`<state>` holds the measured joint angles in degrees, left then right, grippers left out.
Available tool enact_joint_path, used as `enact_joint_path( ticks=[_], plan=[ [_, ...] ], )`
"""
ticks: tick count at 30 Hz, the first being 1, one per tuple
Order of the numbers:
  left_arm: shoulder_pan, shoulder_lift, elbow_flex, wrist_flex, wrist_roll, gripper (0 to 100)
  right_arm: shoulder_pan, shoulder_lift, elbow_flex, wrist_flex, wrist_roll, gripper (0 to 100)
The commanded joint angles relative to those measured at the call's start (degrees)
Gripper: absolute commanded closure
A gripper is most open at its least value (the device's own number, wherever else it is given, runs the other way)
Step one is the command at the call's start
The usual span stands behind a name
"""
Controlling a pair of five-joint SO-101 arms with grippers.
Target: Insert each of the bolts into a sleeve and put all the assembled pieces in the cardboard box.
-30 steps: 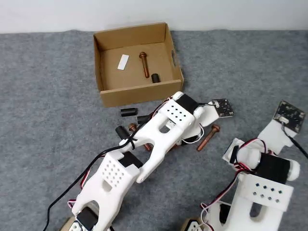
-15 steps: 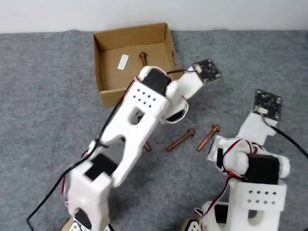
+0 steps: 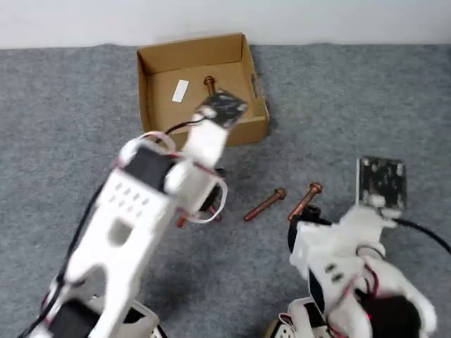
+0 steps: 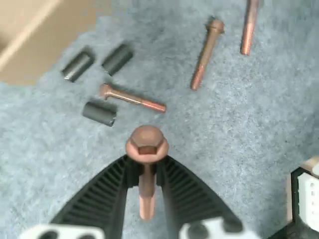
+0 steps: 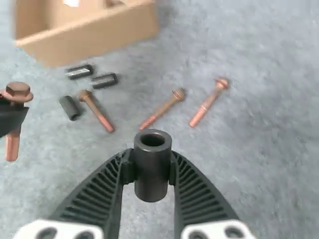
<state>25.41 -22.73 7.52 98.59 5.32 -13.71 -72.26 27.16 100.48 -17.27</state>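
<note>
left gripper [image 4: 145,167]: fingers clamped on the held bolt [image 4: 146,145], head up, shank hanging down between them, above the grey mat [image 4: 239,129].
right gripper [image 5: 152,172]: fingers clamped on the held sleeve [image 5: 152,162], upright, open bore facing up.
the two held parts are apart.
on the mat between the grippers and the box: three loose sleeves [image 5: 79,71] lying flat, and the lone bolt [image 5: 96,110] just beside the nearest one.
the pair of bolts [image 3: 265,204] lies farther out, near each other, not touching.
cardboard box [image 3: 248,131] beyond, top open. inside: the boxed bolt [image 3: 208,82], partly hidden by an arm, and a white slip [image 3: 180,90].
</note>
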Motion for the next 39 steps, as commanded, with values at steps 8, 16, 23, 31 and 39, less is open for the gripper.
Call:
enact_joint_path(
  ticks=[8, 16, 23, 31, 39],
  plan=[
    [-5.54, -35.34, 27.47, -22.77, 10.11, 100, -1.10, -9.01, 13.63, -6.90, -2.02, 99.1],
    [-5.80, -52.40, 40.57, -34.11, 15.65, 100, -7.52, -14.02, 25.93, -18.86, 2.55, 99.1],
    [-5.63, -62.24, 43.74, -42.99, 15.47, 100, -20.97, -18.07, 31.03, -28.79, 3.52, 99.1],
    [-5.10, -65.93, 42.95, -43.34, 15.74, 100, -26.86, -18.42, 36.48, -37.32, 11.43, 99.1],
    [2.99, -68.40, 42.77, -41.32, 18.20, 100, -32.40, -18.42, 39.21, -43.74, 23.03, 99.1]
  ],
)
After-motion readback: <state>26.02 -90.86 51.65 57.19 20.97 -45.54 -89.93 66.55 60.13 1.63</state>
